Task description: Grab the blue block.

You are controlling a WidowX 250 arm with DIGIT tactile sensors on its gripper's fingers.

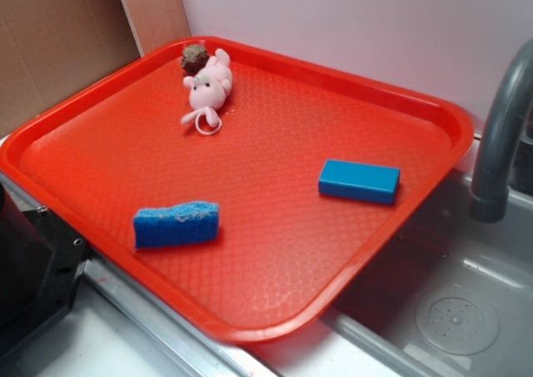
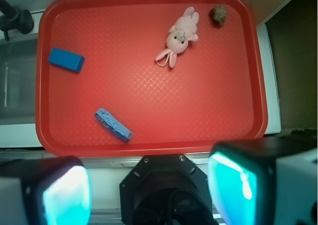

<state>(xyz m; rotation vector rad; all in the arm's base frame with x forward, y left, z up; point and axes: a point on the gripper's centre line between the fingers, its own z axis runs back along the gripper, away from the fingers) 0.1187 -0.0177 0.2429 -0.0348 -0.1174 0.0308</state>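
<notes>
Wrist view alone shows the gripper (image 2: 149, 185): its jaws stand wide apart, holding and touching nothing, high above the near edge of the red tray (image 2: 149, 148). The exterior view shows no jaws, but adds a grey tap (image 1: 500, 136) and a sink (image 1: 454, 310) beside the tray. The blue block (image 2: 66, 59) lies flat near the tray's edge on the tap side, well apart from the blue sponge (image 2: 113, 124), the pink toy rabbit (image 2: 179, 37) and a brown lump (image 2: 218, 14).
</notes>
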